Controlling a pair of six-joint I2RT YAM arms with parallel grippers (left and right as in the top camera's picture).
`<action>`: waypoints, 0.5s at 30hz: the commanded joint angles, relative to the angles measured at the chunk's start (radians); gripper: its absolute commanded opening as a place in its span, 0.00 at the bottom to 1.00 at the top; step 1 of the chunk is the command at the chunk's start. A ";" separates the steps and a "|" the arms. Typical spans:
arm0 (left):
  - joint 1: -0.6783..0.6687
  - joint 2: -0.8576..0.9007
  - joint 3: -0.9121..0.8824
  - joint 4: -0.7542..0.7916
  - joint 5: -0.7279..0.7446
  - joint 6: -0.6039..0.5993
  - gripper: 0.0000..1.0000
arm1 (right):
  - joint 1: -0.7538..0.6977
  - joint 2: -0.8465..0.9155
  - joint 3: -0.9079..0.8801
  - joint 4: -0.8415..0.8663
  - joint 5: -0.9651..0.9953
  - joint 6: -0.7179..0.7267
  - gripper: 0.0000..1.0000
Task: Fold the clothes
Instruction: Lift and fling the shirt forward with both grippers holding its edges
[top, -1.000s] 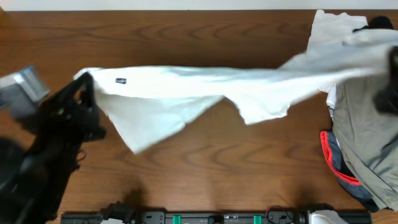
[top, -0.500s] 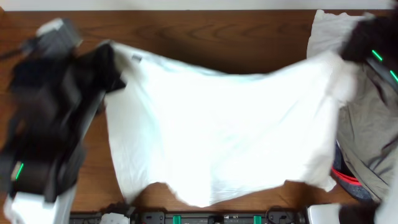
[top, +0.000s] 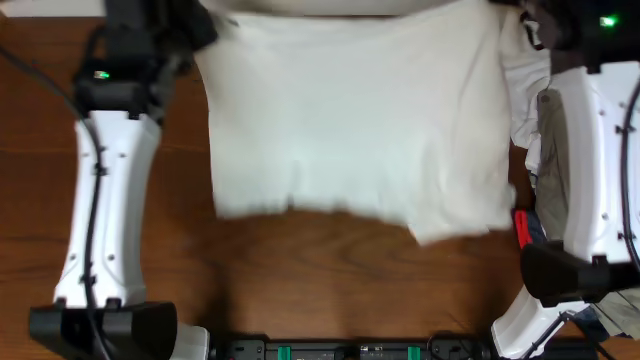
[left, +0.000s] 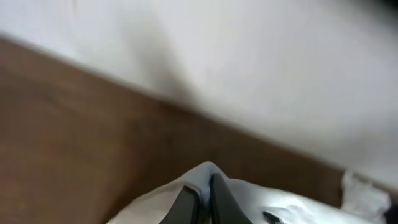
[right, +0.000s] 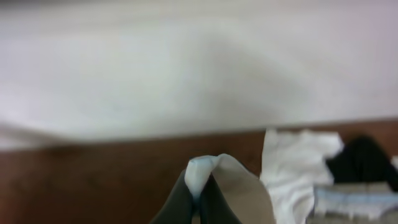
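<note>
Left end effector (left: 202, 194), right end effector (right: 200, 191) pinch garment (top: 350, 110) corners.

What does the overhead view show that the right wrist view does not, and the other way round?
Only the overhead view: most of the white garment held up above the table, with the left arm and the right arm at its sides. Only the right wrist view: the right gripper shut on a fold of the garment, and a black piece beside a white piece. Both: the white garment and the brown table.
</note>
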 joint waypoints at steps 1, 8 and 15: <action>0.055 -0.053 0.195 -0.008 0.053 0.051 0.06 | 0.006 -0.121 0.104 -0.008 0.042 -0.026 0.01; 0.087 -0.055 0.322 -0.300 0.090 0.094 0.06 | 0.006 -0.193 0.122 -0.311 0.072 -0.032 0.01; 0.087 -0.051 0.229 -0.693 -0.175 0.107 0.06 | 0.006 -0.154 0.057 -0.724 0.072 -0.013 0.01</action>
